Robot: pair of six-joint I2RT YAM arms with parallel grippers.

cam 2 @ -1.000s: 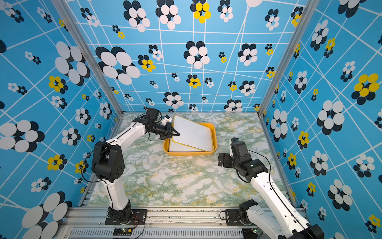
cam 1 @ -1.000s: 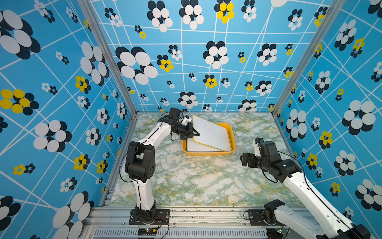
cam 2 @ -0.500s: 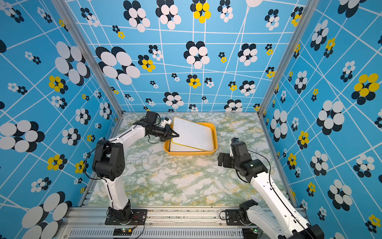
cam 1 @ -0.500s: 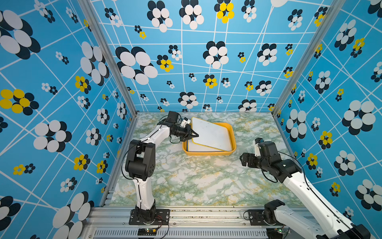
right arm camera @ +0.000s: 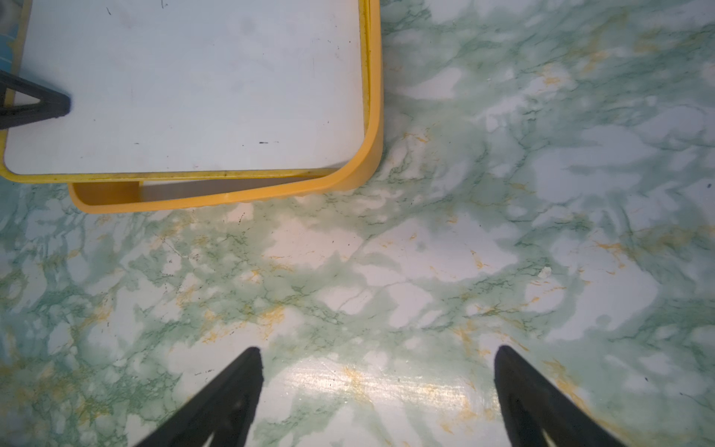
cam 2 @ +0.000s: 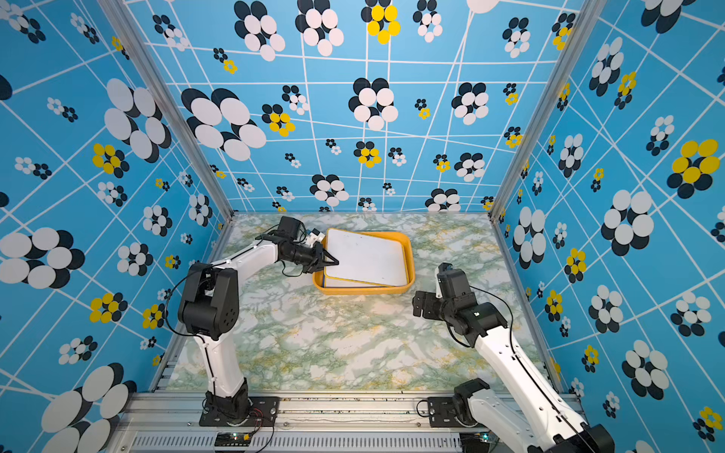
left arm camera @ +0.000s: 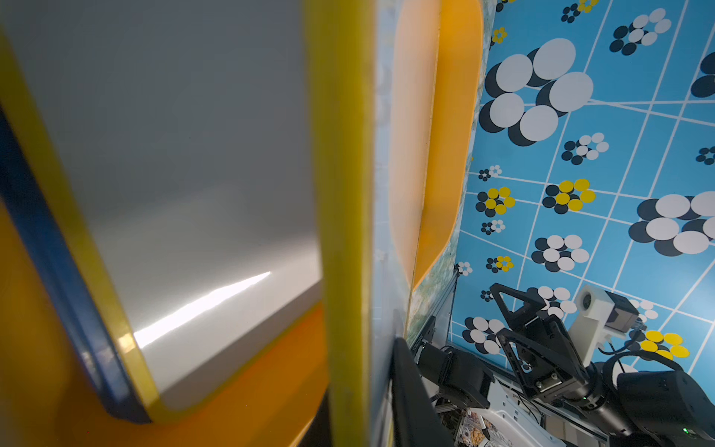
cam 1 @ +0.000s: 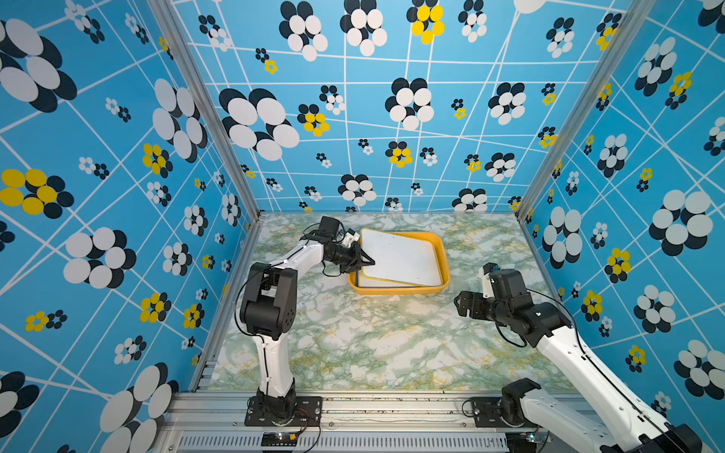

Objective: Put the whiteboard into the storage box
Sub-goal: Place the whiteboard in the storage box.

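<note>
Since the left gripper (cam 1: 368, 262) is right up against the whiteboard (cam 1: 400, 257) in both top views, start there. One finger lies on the board's top face at the near edge, and the board slopes away from it. The edge at the gripper sits above the rim of the storage box (cam 1: 392, 291), the far side is down inside. The right gripper (cam 1: 461, 306) hangs over the marble table (cam 1: 353, 345), well apart from the box, fingers spread with nothing between them. Same story here: left gripper (cam 2: 333, 262), whiteboard (cam 2: 367, 257), storage box (cam 2: 365, 291), right gripper (cam 2: 418, 308).

Left wrist view: the whiteboard's yellow edge (left arm camera: 344, 193) runs straight out from the gripper with a black finger just beside it. Can't tell if it's actually pinching or only sitting around the edge. Another board (left arm camera: 193, 154) lies flat in the orange box (left arm camera: 445, 154) beyond.

Right wrist view: the two fingers (right arm camera: 232, 387) stand wide apart over bare table (right arm camera: 503, 193). The box (right arm camera: 232, 197) and tilted whiteboard (right arm camera: 193, 77) are ahead of them, not touching.
</note>
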